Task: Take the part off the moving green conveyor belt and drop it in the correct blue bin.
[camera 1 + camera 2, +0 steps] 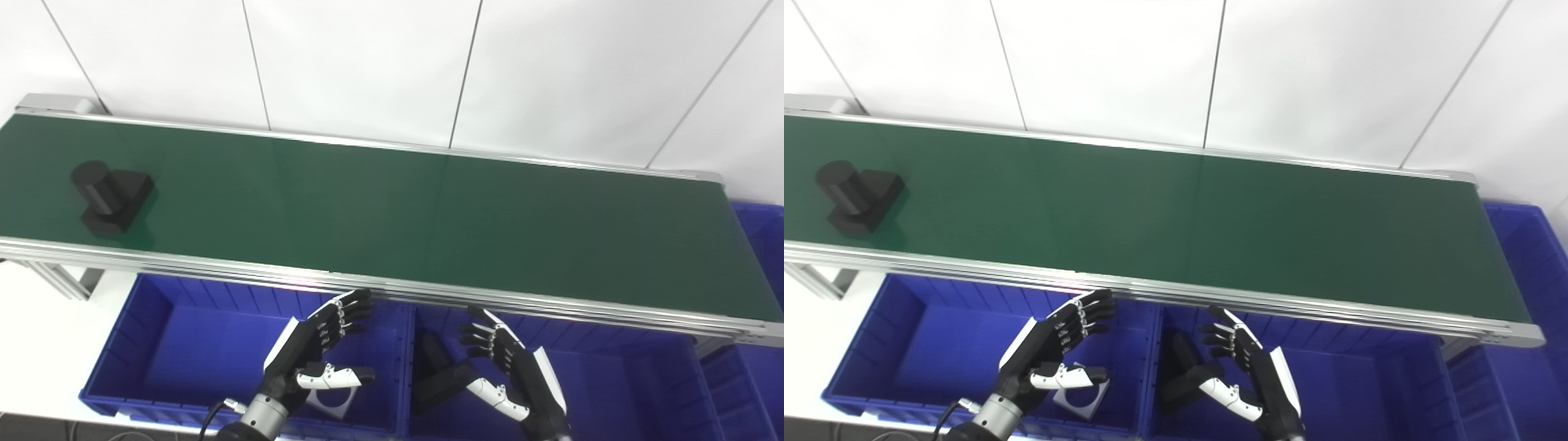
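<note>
White panel wall behind green conveyor belt [429,214]. My left hand [318,349] and right hand [505,358] both spread, empty, hovering over blue bins [122,361]. Black part [110,196] far up-left on belt, long axis diagonal; left hand nearer, I judge it should reach.

Long green conveyor belt [392,214] framed by silver rails, set slantwise in front of a white panelled wall, one black part [110,195], a cylinder on a square base, laid near its left end
</note>
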